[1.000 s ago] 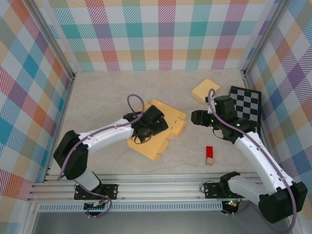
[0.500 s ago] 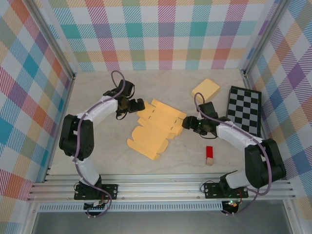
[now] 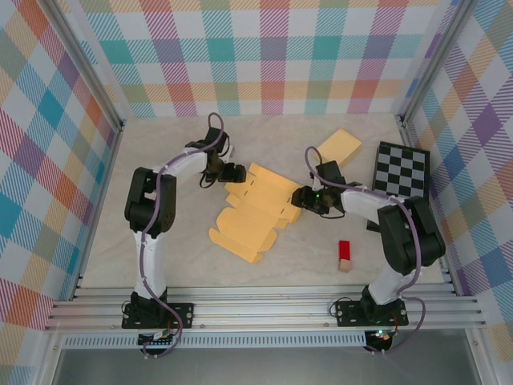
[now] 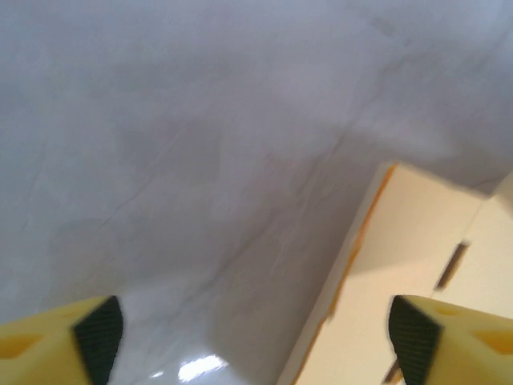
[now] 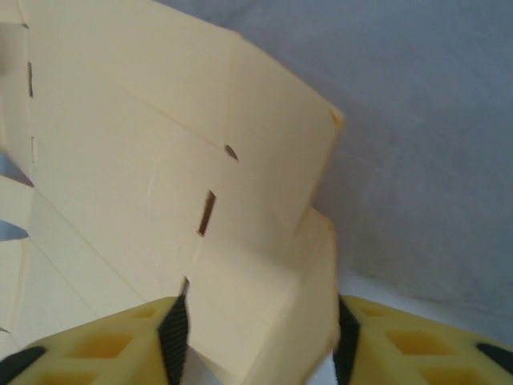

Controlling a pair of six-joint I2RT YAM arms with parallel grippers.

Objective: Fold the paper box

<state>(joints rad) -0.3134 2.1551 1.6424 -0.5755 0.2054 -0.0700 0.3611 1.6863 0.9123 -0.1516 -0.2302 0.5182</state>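
Note:
The paper box (image 3: 256, 210) is a flat yellow cut-out lying unfolded mid-table. My left gripper (image 3: 232, 172) is at its far left corner, low over the table. In the left wrist view it (image 4: 252, 345) is open wide, and the box's edge (image 4: 417, 265) lies between the fingers, nearer the right one. My right gripper (image 3: 303, 198) is at the box's right edge. In the right wrist view it (image 5: 260, 337) is still about half open around a raised, bent flap (image 5: 264, 289), not yet closed on it.
A yellow block (image 3: 338, 149) lies at the back right, beside a black-and-white checkerboard (image 3: 403, 178). A small red-and-tan block (image 3: 345, 255) sits near the front right. Plaid walls close in the table on three sides.
The left gripper left the top of the box and went to its far left corner. The right gripper moved left onto the box's right flap. Both jaws have narrowed.

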